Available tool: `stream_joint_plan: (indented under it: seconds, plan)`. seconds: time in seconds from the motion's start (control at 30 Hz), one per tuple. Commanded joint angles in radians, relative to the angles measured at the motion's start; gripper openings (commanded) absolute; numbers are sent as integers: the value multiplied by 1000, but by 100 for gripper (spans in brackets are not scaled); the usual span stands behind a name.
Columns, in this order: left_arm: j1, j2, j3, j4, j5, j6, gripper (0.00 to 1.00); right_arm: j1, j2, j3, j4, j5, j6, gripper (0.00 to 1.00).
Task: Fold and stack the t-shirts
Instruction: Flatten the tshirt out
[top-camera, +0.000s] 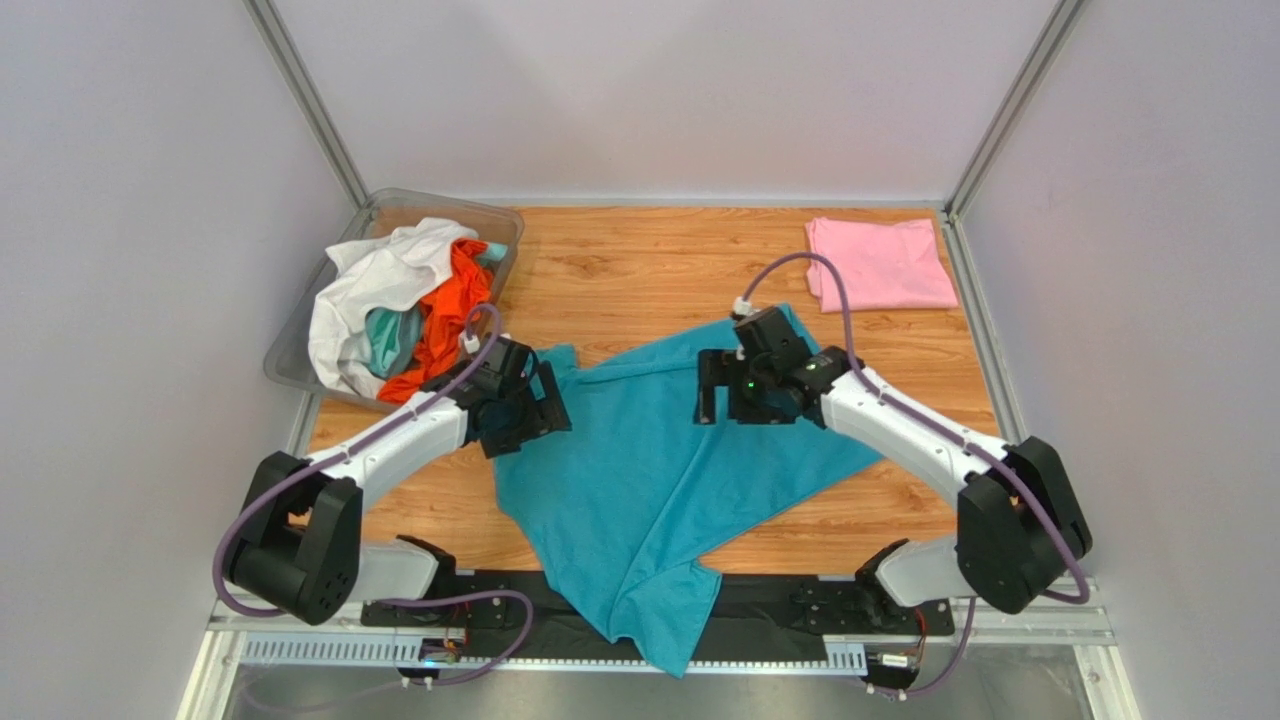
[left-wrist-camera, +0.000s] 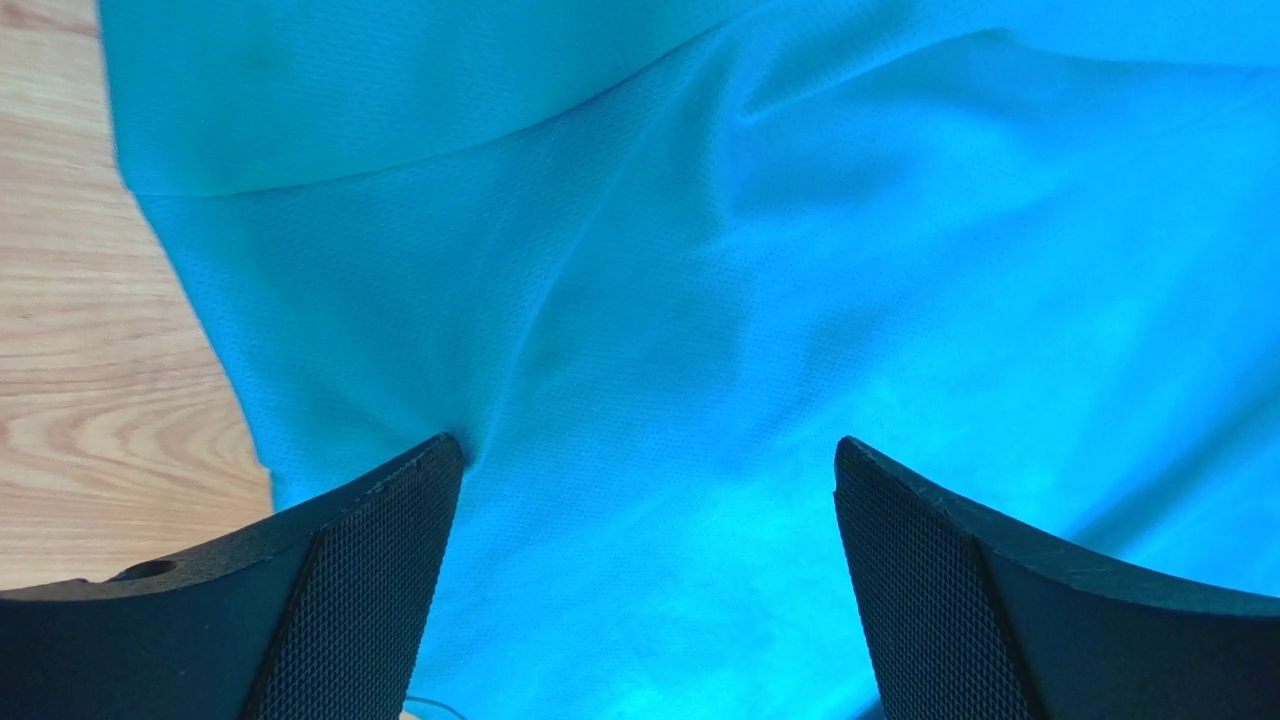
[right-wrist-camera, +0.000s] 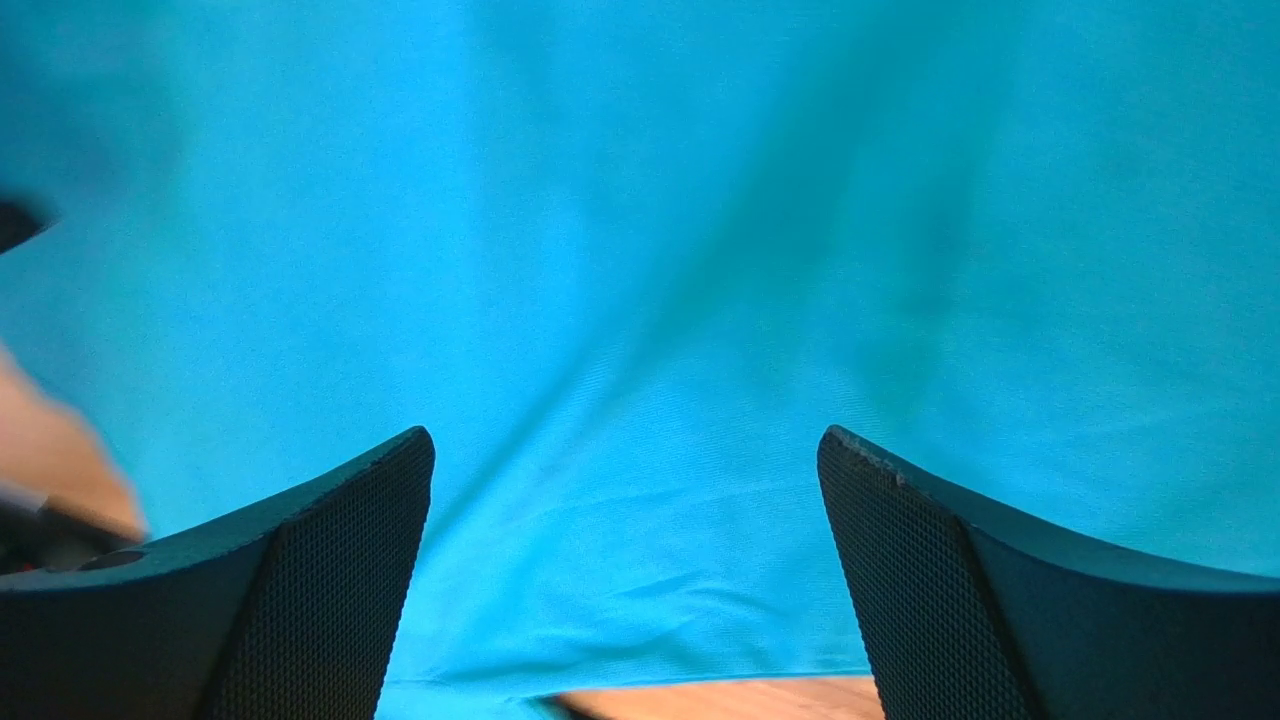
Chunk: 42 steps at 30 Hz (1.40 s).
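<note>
A teal t-shirt (top-camera: 661, 465) lies rumpled mid-table, its length running from the far side down over the near edge. Above its far end hover the left gripper (top-camera: 534, 417) and right gripper (top-camera: 724, 398), one over each side, both wide open and empty.

Left pincer (left-wrist-camera: 646, 450) wide apart, right pincer (right-wrist-camera: 624, 438) likewise

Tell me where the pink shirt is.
In the top view, the pink shirt lies at the far right corner of the table, beyond the right gripper, apart from the teal shirt.
</note>
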Motion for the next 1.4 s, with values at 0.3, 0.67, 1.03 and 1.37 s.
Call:
stream_joint_plan:
  seconds: [0.3, 0.67, 1.03, 1.37]
  plan:
    - [7, 250, 174, -15, -72, 31, 100, -261, 90, -220, 96, -62, -7, 99]
    - [22, 475, 487, -89, -108, 124, 100, -59, -433, -558, -84, -104, 294, 100]
    - [18, 194, 348, -77, 6, 140, 100, -213, -458, -301, -157, 66, 153, 100]
    - [-90, -13, 59, 17, 75, 65, 100, -485, -115, -208, -63, -56, -12, 86]
